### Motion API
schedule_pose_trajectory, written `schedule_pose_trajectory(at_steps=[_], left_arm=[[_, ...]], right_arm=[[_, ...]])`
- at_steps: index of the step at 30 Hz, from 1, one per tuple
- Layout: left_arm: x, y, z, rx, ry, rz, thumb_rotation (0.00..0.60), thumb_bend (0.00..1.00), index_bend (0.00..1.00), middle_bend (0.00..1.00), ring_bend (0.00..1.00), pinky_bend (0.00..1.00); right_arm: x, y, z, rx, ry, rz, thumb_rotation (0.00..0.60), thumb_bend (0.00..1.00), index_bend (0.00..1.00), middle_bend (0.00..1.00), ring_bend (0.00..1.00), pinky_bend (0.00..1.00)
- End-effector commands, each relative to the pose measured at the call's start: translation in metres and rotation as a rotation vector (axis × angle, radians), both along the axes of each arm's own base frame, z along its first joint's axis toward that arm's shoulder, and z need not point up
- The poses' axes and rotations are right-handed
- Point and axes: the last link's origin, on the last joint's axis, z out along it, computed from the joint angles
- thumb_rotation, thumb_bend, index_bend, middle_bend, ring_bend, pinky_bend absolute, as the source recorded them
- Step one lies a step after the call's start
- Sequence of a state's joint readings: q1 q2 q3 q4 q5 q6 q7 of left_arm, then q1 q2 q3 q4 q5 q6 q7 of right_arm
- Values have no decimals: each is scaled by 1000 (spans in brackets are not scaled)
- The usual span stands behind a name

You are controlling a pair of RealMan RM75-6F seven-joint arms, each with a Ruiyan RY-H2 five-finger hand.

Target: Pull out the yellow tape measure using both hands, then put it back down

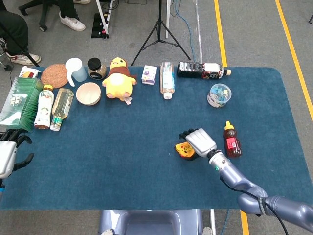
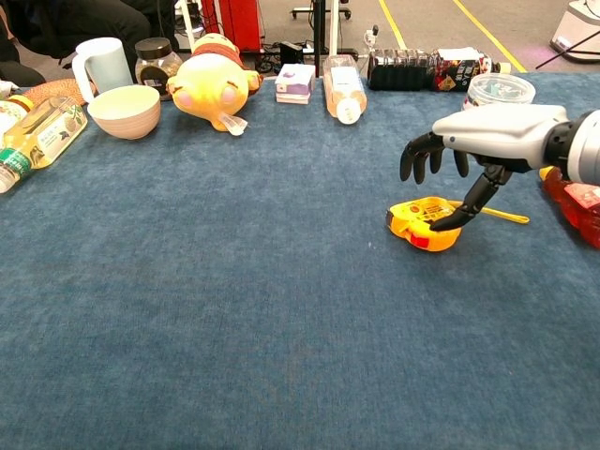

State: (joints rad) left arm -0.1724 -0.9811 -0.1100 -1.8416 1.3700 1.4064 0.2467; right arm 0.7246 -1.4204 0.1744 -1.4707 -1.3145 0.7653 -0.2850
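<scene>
The yellow tape measure [image 1: 184,150] [image 2: 422,223] lies on the blue table, its yellow wrist strap trailing out to its right. My right hand [image 1: 196,142] [image 2: 473,141] hovers right over it with fingers spread and curved downward; the thumb tip comes down at the case's right side and may touch it. Nothing is gripped. My left hand [image 1: 7,154] sits at the table's left edge, far from the tape measure, fingers apart and empty; the chest view does not show it.
A red sauce bottle [image 1: 231,140] lies just right of my right hand. Along the back stand a plush duck [image 1: 118,78], bowl [image 1: 88,93], small box [image 1: 149,75], lying bottles [image 1: 167,80] and a clip jar [image 1: 218,95]. More bottles [image 1: 54,106] lie at left.
</scene>
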Motion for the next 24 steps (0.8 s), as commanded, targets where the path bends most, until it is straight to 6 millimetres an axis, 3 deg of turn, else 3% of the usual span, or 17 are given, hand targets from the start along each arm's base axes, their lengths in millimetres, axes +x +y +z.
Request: schedule_pose_trajectory(at_steps=[1,24], left_arm=[[-1,0,0,0,1,1,600,246,436,282,204,287],[-3,-1,-3,-11,-9,3,600,245,436,282,204,287]], right_arm=[[-1,-1,-2,6,12,-2,411,207,287,336,305,403],[-13,-3,-10,13,87,-8,414,208,297,353,306,404]])
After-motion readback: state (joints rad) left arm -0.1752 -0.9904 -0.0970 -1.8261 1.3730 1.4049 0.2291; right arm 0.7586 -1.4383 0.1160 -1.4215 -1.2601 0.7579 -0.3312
